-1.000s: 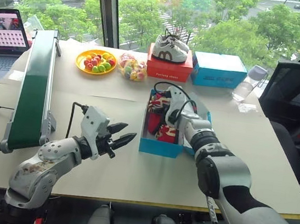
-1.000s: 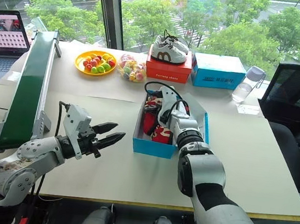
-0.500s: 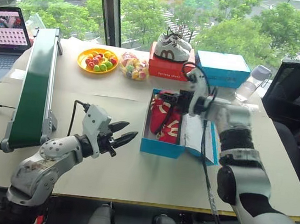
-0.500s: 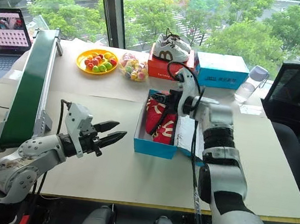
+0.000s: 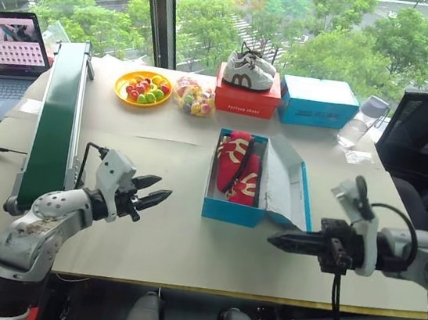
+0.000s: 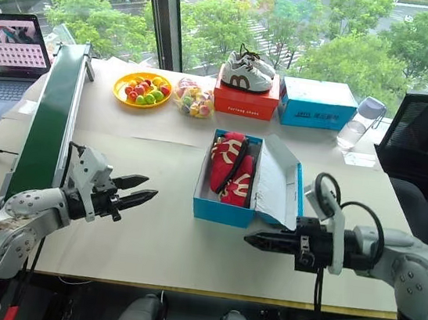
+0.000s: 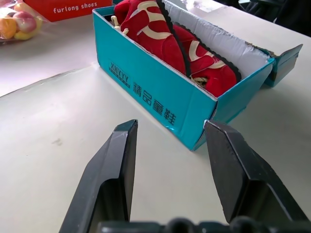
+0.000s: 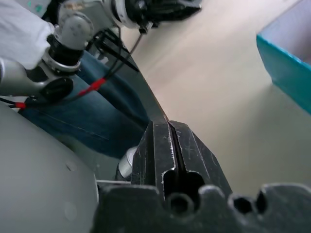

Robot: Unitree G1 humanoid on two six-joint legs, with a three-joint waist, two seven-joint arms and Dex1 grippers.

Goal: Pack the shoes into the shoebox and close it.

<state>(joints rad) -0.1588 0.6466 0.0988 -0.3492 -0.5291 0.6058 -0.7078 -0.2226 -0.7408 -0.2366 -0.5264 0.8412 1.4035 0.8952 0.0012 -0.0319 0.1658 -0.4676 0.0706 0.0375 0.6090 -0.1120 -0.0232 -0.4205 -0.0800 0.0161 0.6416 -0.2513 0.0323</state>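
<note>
Two red shoes with cream laces lie side by side inside the bright blue shoebox at the table's middle. Its hinged lid stands open, leaning to the right, pale inside showing. My left gripper hovers open and empty left of the box, pointing at it; in the left wrist view the shoes and shoebox lie just beyond its fingers. My right gripper is shut and empty, held well above the table near its front edge, pointing left in front of the box's right corner.
A green conveyor runs along the left. At the back stand a yellow plate of fruit, a bag of fruit, white sneakers on a red box, a lettered blue box and a bottle. A laptop is far left.
My right arm has pulled back out of the shoebox to the table's front right, gripper shut and empty. The lid stays open. My left gripper shifted slightly left.
</note>
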